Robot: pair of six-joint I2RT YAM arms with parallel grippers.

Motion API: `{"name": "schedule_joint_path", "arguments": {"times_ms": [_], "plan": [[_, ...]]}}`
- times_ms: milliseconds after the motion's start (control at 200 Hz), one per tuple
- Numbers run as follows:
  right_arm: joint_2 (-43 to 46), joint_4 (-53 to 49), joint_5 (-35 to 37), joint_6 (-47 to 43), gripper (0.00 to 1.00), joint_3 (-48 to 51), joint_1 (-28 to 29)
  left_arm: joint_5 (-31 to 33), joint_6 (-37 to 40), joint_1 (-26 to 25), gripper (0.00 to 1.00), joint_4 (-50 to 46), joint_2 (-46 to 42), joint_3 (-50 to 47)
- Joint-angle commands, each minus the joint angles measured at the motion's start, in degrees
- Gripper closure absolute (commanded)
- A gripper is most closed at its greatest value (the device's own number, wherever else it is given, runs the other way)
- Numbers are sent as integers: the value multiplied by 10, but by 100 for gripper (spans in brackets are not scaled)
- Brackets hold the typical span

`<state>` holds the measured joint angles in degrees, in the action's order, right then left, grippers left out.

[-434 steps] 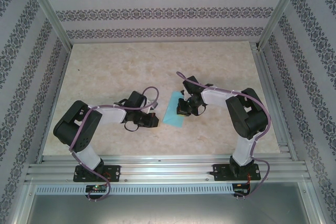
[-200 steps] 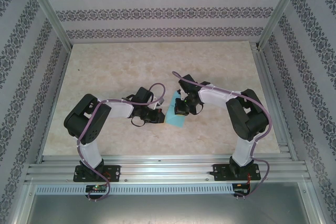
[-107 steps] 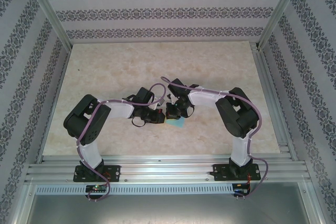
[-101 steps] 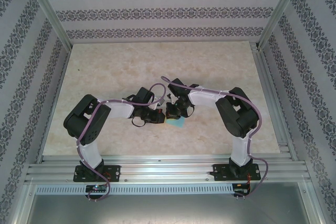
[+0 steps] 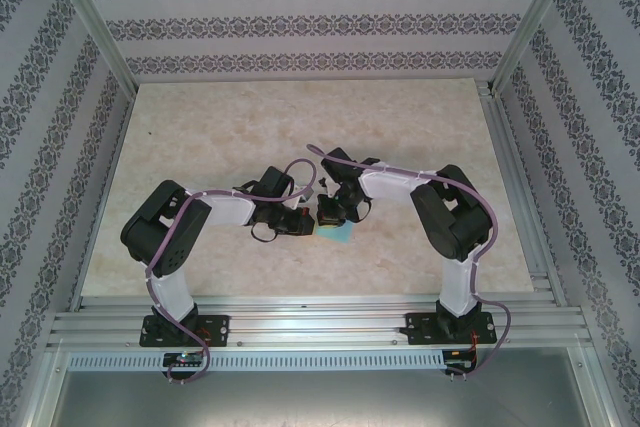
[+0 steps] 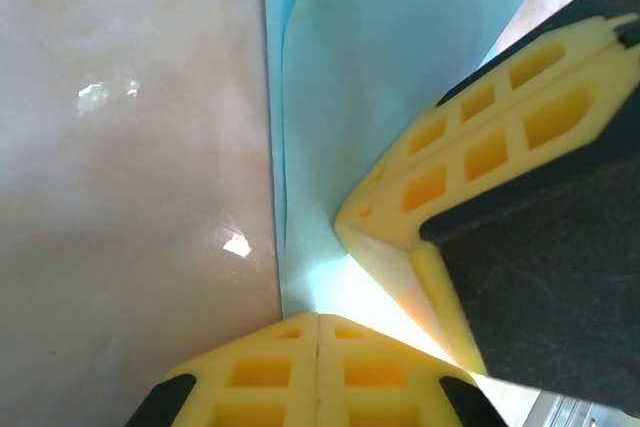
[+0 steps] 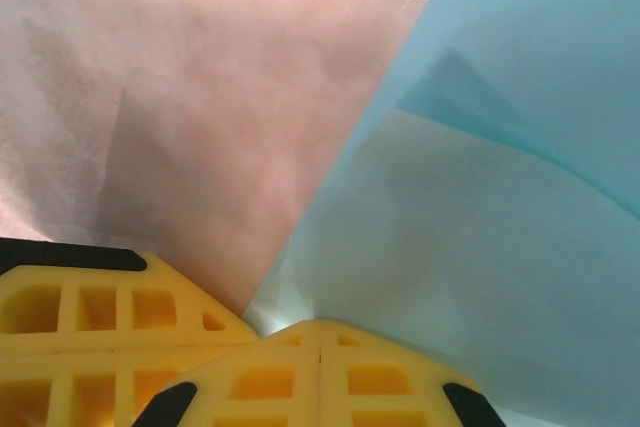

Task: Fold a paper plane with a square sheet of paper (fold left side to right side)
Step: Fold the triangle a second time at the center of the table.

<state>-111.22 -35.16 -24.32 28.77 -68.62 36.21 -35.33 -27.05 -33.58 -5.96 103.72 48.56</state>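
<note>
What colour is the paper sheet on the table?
The paper sheet is plain light blue, best seen in the left wrist view.

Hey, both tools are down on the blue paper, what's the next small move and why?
Probably slide the shut right tool along the paper to flatten its fold, with the shut left tool pinning it: both tips meet on it, and its layers look loose.

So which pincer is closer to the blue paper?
Right, narrowly. The right pincer sits on the cyan paper sheet; the left pincer has its tip at the sheet's left edge. Both are shut.
</note>
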Motion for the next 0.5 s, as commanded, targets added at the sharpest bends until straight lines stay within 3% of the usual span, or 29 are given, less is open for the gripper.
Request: {"name": "schedule_joint_path", "arguments": {"times_ms": [0, 495], "plan": [[0, -36, 50, -24, 95, 12, -30, 105, 16, 1, 100, -86, 26, -35], [21, -68, 75, -65, 95, 34, -81, 108, 19, 1, 100, -88, 28, -38]]}}
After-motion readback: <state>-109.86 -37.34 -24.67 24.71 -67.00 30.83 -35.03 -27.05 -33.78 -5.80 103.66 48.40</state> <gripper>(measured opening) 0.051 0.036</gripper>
